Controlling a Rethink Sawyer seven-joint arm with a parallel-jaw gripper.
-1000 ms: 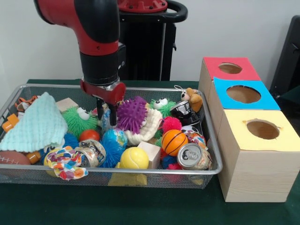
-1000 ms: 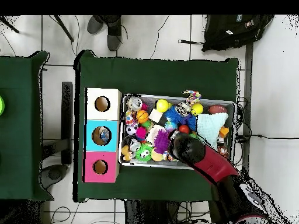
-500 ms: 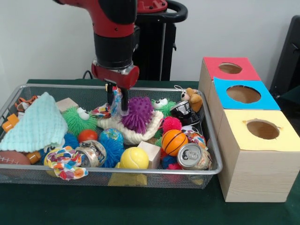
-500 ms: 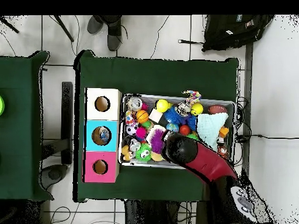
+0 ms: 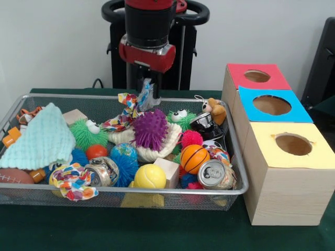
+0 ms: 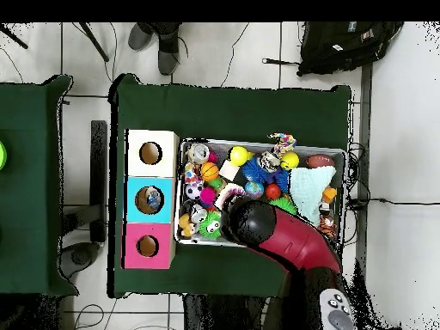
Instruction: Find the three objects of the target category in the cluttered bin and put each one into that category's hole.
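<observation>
A fine wire-mesh metal bin (image 5: 238,157) holds a mixed load: a soft, matt mint cloth (image 5: 36,138), a rubbery purple spiky ball (image 5: 150,129), a smooth yellow ball (image 5: 149,176), a glossy orange basketball (image 5: 194,158), a shiny metal can (image 5: 214,174) and a pale wooden block (image 5: 168,170). A crinkled translucent plastic wrapper (image 5: 125,116) hangs from the gripper (image 5: 147,89). Beside the bin, bare wooden boxes (image 5: 285,193) carry matt paper tops in red, blue and yellow.

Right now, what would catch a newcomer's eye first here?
The gripper dangles a translucent plastic wrapper above the wire bin, which is crammed with toys, a purple spiky ball at its centre. Beside the bin stand three boxes with round holes: red, blue, yellow.
</observation>
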